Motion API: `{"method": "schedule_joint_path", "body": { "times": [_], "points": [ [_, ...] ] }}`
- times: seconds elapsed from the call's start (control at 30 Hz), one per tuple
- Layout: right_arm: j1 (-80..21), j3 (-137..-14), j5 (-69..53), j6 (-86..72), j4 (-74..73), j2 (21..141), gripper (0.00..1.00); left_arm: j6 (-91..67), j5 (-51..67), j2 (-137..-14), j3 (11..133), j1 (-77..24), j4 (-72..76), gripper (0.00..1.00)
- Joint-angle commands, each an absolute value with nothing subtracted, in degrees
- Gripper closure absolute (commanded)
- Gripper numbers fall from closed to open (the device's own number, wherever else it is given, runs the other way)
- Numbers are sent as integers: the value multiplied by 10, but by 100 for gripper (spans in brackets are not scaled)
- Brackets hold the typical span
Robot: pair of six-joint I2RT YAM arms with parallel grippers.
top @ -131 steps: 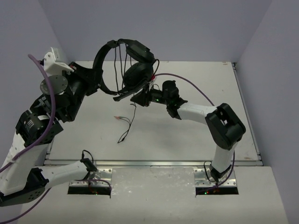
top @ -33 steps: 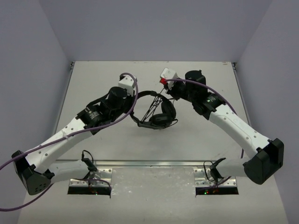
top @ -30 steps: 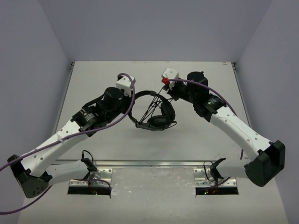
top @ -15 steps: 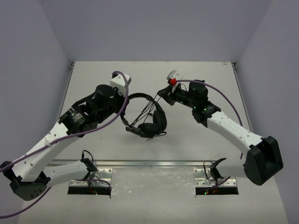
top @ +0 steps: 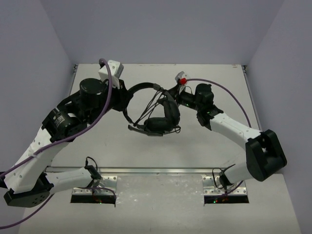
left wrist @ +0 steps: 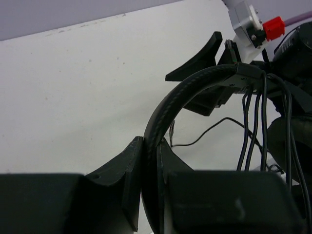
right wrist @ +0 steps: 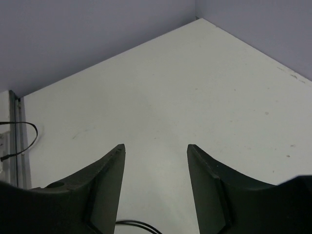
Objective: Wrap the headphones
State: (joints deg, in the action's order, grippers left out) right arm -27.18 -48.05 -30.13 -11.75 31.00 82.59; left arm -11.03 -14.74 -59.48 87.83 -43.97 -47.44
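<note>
The black headphones (top: pixel 161 122) hang in the air over the middle of the table. My left gripper (top: pixel 125 96) is shut on the left end of the arched headband (left wrist: pixel 195 83); the left wrist view shows the jaws pinching it (left wrist: pixel 151 165). Thin black cable strands (top: pixel 149 104) run from the headband top down to the earcups, and also show in the left wrist view (left wrist: pixel 253 126). The boom mic (top: pixel 134 127) points left. My right gripper (top: pixel 167 92) is open and empty beside the headband's right end; its wrist view (right wrist: pixel 156 151) shows only bare table and a bit of cable (right wrist: pixel 131 225).
The white table (top: pixel 219 87) has purple walls on three sides. A metal rail (top: pixel 161 170) runs along its near edge. A thin cable end (left wrist: pixel 209 132) trails on the table below the headband. Purple robot cables (top: pixel 229 95) loop over both arms.
My left gripper has moved right, carrying the headphones lower. My right gripper has moved rightward and stays at the headband's right end, open.
</note>
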Motion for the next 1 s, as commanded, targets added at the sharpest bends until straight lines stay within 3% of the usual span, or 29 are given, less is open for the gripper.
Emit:
{"method": "schedule_joint_path", "body": {
  "times": [0.0, 0.13, 0.37, 0.5, 0.57, 0.7, 0.77, 0.97],
  "points": [
    [-270, -476, -353, -179, 400, 826, 44, -176, -197, -598, 922, -445, -468, 100],
    [-271, -461, -372, -206, 443, 842, 47, -218, -229, -595, 956, -445, -477, 100],
    [-270, -421, -336, -245, 468, 834, 35, -255, -274, -603, 991, -445, -497, 100],
    [-270, -415, -137, -252, 362, 803, 31, -267, -276, -597, 984, -445, -477, 100],
    [-263, -411, -108, -252, 347, 785, 30, -271, -277, -596, 984, -445, -473, 100],
    [-245, -369, -260, -262, 440, 768, 26, -279, -284, -594, 985, -445, -467, 100],
    [-245, -369, -376, -272, 487, 773, 1, -283, -291, -592, 985, -445, -465, 100],
    [-246, -359, -431, -340, 597, 788, 1, -302, -301, -582, 983, -445, -460, 100]
  ]
}}
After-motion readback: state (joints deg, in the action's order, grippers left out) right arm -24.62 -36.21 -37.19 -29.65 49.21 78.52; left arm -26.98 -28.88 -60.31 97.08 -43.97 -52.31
